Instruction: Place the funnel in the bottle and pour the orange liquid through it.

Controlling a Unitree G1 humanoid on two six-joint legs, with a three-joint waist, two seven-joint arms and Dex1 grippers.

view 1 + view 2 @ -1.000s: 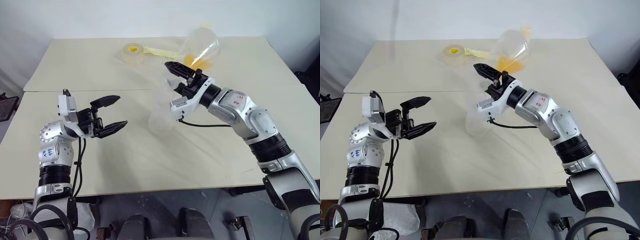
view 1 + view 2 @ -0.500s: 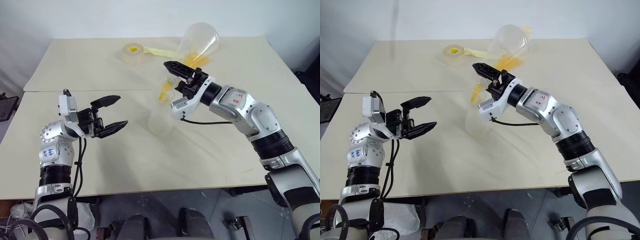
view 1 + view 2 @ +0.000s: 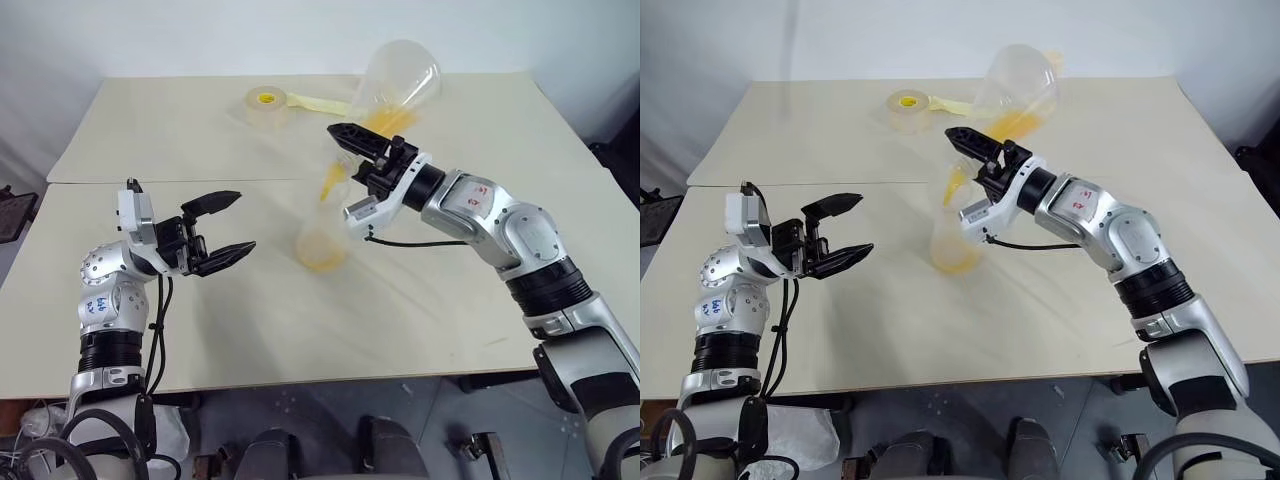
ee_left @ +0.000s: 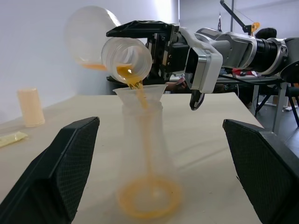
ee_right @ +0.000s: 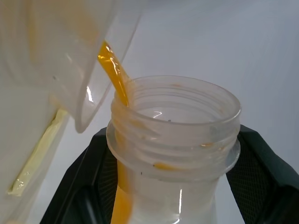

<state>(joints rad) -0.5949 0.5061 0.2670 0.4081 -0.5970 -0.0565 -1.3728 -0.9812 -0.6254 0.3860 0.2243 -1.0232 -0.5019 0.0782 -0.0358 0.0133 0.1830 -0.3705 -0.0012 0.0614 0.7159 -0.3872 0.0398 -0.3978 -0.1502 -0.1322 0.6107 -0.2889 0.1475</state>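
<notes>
Orange liquid [image 3: 322, 262] pooled in the bottom of the bottle [image 3: 322, 238], fed by a thin stream through the funnel [image 4: 140, 91] seated in its neck. Bottle upright mid-surface [image 3: 250, 320]. Above it, a clear flask [image 3: 400, 85] tilted, neck clamped in the right gripper [image 3: 355, 145]. Left gripper [image 3: 240, 222] spread wide, empty, near the bottle but apart. Risk: bottle unsteadied; a steeper tilt could overshoot the funnel rim, or a nudge could topple it.
</notes>
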